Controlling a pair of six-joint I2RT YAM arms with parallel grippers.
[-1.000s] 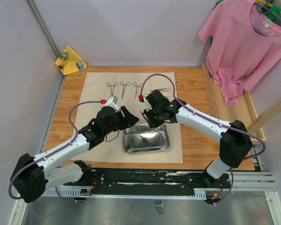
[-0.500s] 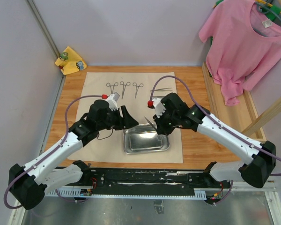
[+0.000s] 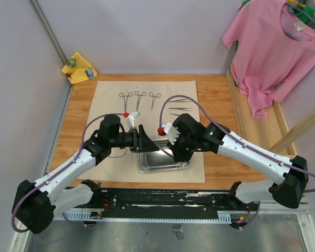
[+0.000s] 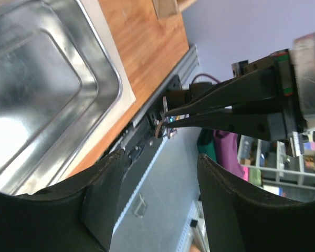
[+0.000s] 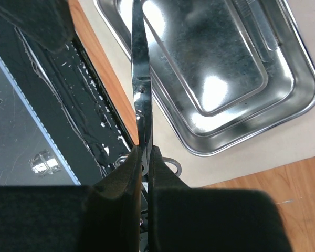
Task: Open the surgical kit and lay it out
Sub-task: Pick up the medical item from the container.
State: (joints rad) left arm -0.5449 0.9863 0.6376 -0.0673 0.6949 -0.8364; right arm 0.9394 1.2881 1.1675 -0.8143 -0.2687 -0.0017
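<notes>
The right gripper [image 5: 142, 155] is clamped on a pair of scissors, which it holds above the steel tray [image 3: 158, 166] by the near edge of the cloth wrap [image 3: 109, 105]. The left gripper [image 3: 147, 143] faces it with fingers apart and holds nothing. Three forceps [image 3: 139, 98] and the tweezers [image 3: 181, 108] lie along the far edge. The next move is probably to hand the scissors over to the left gripper.

A pink T-shirt [image 3: 273, 47] hangs far right, and a small yellow cloth [image 3: 80, 67] sits in the far-left corner.
</notes>
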